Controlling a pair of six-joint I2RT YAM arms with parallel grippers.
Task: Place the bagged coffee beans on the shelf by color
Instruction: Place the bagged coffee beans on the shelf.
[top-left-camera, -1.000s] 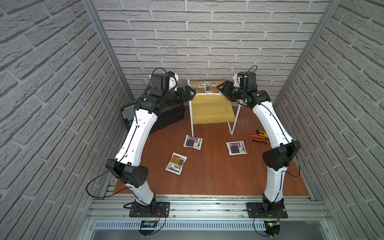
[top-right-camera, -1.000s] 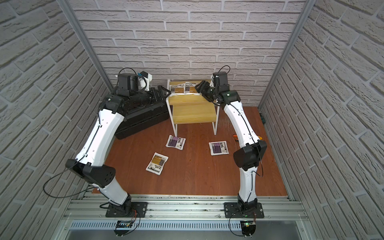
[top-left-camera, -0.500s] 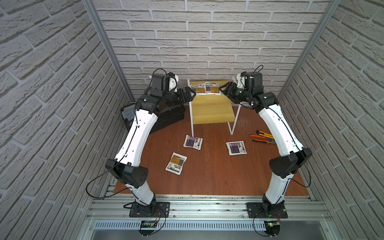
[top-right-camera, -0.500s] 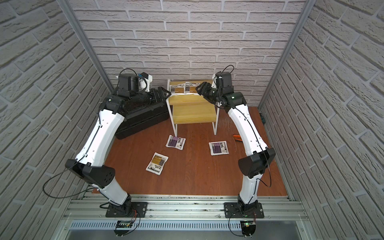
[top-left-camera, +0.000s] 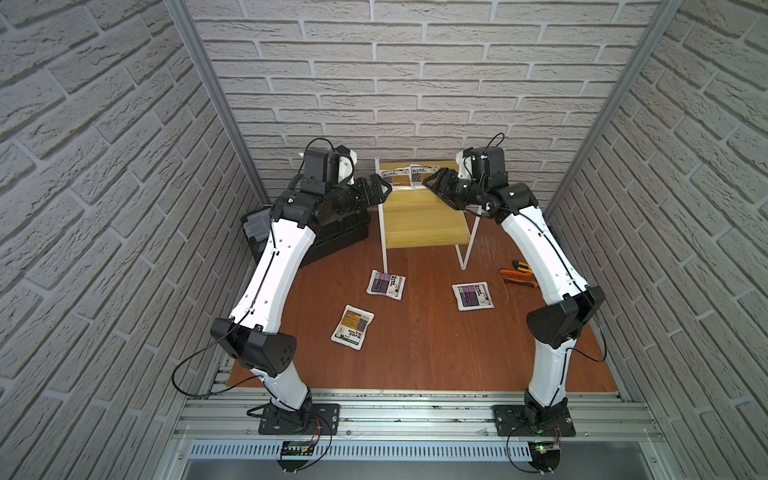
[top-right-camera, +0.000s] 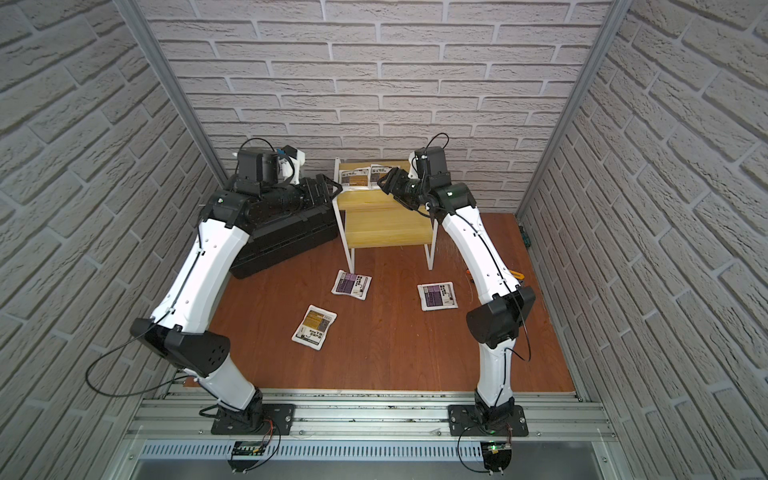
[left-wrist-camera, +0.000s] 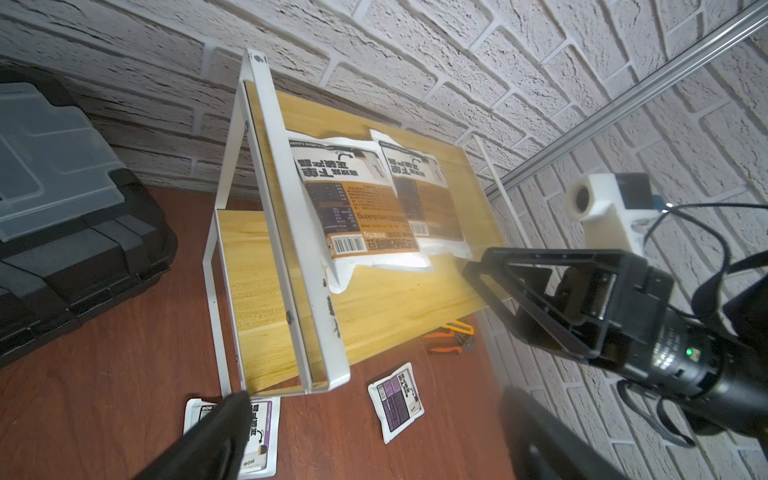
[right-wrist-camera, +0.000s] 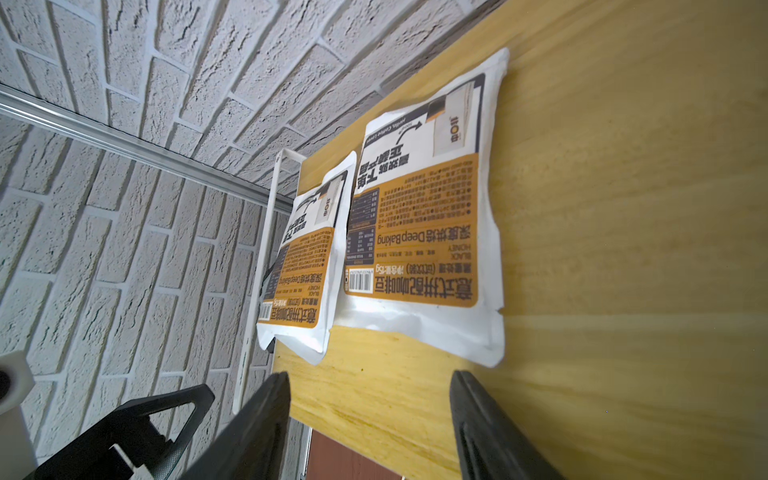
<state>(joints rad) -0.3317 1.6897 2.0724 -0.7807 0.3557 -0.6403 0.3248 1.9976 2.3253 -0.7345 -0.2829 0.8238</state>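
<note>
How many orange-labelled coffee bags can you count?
3. Two bags lie side by side on the shelf's top board; the third bag lies on the table. Lower board partly hidden.

There are three orange-labelled pouches (top-left-camera: 395, 179) (top-left-camera: 419, 174) (top-left-camera: 352, 327), two purple-labelled pouches (top-left-camera: 386, 284) (top-left-camera: 473, 296), one shelf (top-left-camera: 424, 224), one black toolbox (top-left-camera: 345, 237) and two robot arms (top-left-camera: 274, 274) (top-left-camera: 540, 249).

White brick-pattern walls (top-left-camera: 395, 83) close in the back and both sides, meeting at slanting aluminium posts (top-left-camera: 216, 95). A reddish-brown wood-grain table (top-left-camera: 415, 357) lies below, edged in front by slotted aluminium rails (top-left-camera: 415, 415); light is even
</note>
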